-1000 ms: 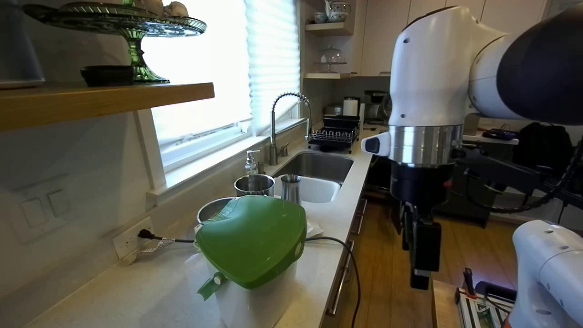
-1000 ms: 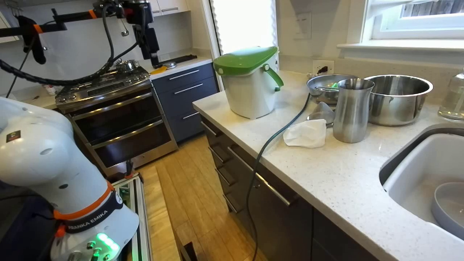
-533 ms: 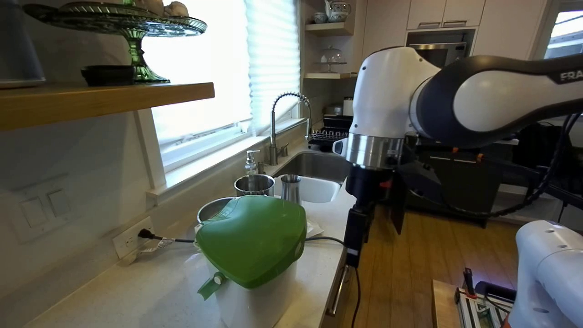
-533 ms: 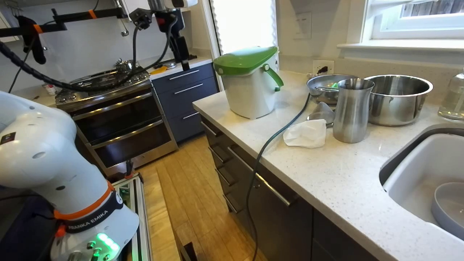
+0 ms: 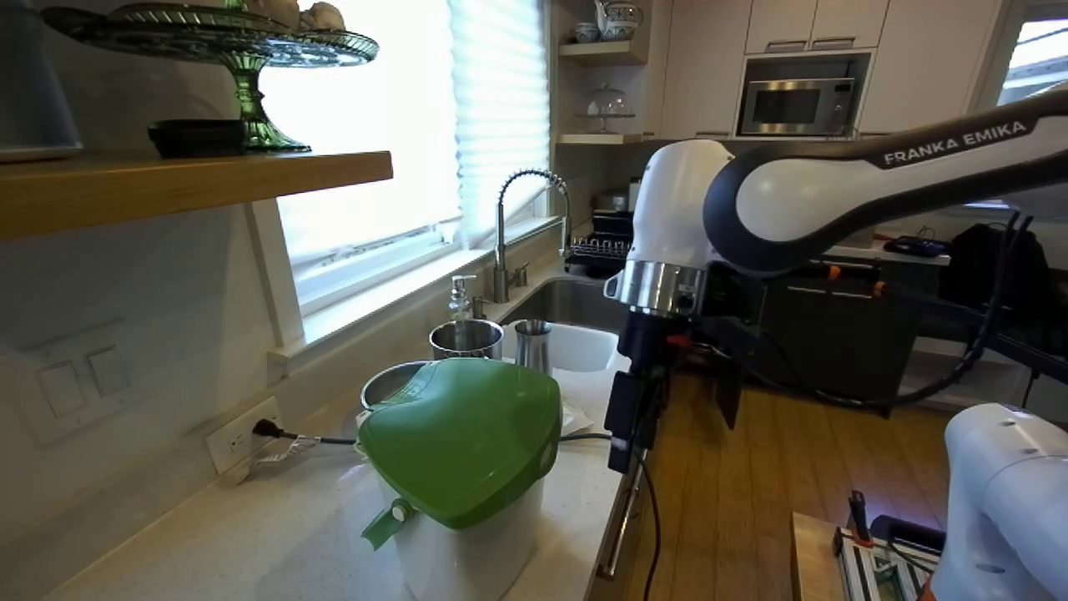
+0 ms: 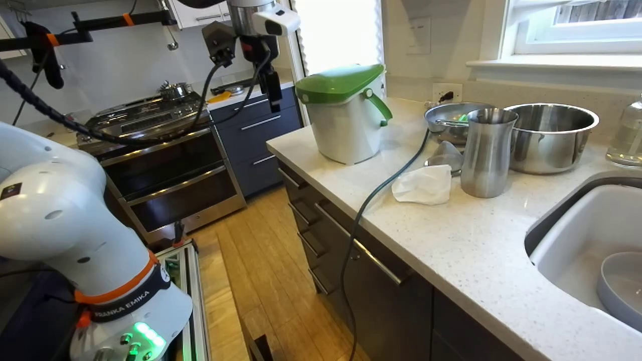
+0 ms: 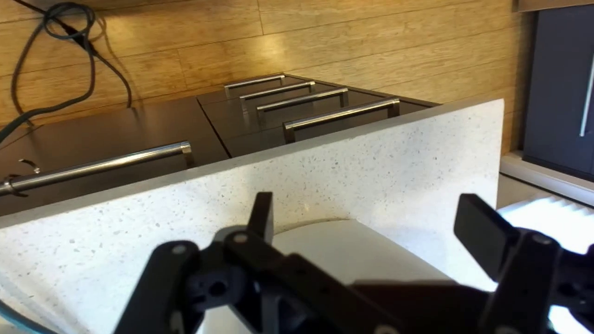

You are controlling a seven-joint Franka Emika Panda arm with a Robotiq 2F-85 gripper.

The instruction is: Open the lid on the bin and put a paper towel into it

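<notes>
The bin point(image 6: 346, 130) is cream-white and stands upright near the counter's corner in both exterior views point(image 5: 476, 555). Its green domed lid point(image 5: 467, 434) sits shut on top, also in both exterior views point(image 6: 341, 82). The crumpled white paper towel point(image 6: 424, 185) lies on the counter beside the steel cup, and partly shows past the lid point(image 5: 574, 417). My gripper point(image 5: 619, 463) points down beside the bin, near the counter's front edge, apart from the lid. In the wrist view the gripper point(image 7: 365, 206) is open and empty, with the bin's pale side point(image 7: 338, 250) beyond its fingers.
A tall steel cup point(image 6: 487, 155), a steel pot point(image 6: 551, 140) and a steel bowl point(image 6: 451, 118) stand near the paper towel. A dark cable point(image 6: 386, 183) crosses the counter and hangs over its edge. Drawer handles point(image 7: 341, 113) stick out below the counter edge.
My gripper has moved in towards the bin, leftward in an exterior view and rightward and lower in an exterior view. The bin, lid and paper towel have not moved.
</notes>
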